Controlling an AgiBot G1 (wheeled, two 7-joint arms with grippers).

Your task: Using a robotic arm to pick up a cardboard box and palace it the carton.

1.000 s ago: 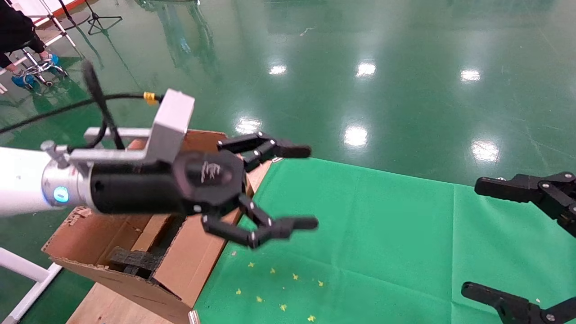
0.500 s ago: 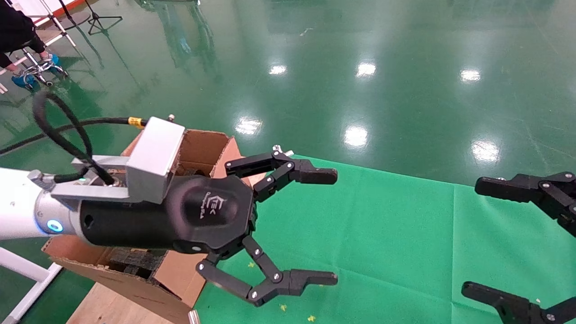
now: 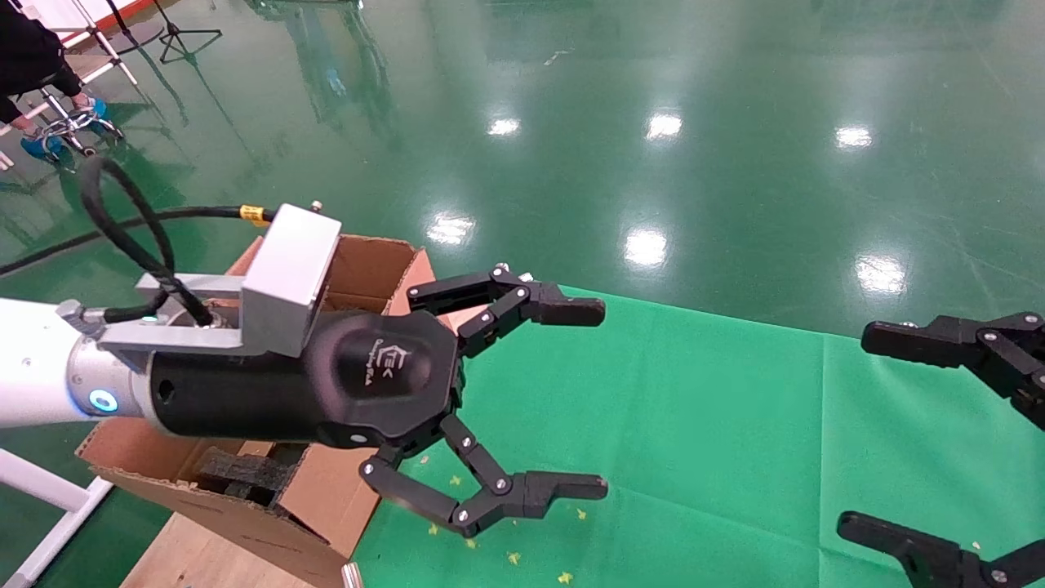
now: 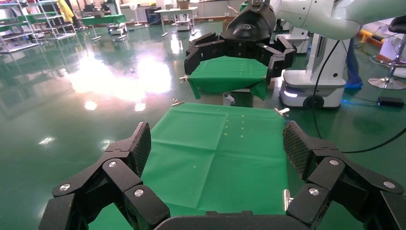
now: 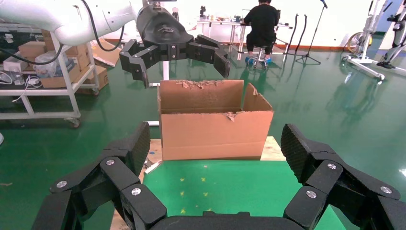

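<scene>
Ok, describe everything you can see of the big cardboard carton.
The carton is large, brown corrugated cardboard, open at the top with tall upright flaps and ragged, torn edges. In the head view a black foam piece shows inside. It stands at the end of the green cloth, partly on a wooden surface. The left gripper hangs open just past it, over the cloth, touching nothing. The small cardboard box is not visible.

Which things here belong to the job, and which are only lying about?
Job: left gripper, open and empty; carton. The small box is not in view.
Lying about: green cloth, foam in the carton, yellow specks, right gripper idle at the side.
</scene>
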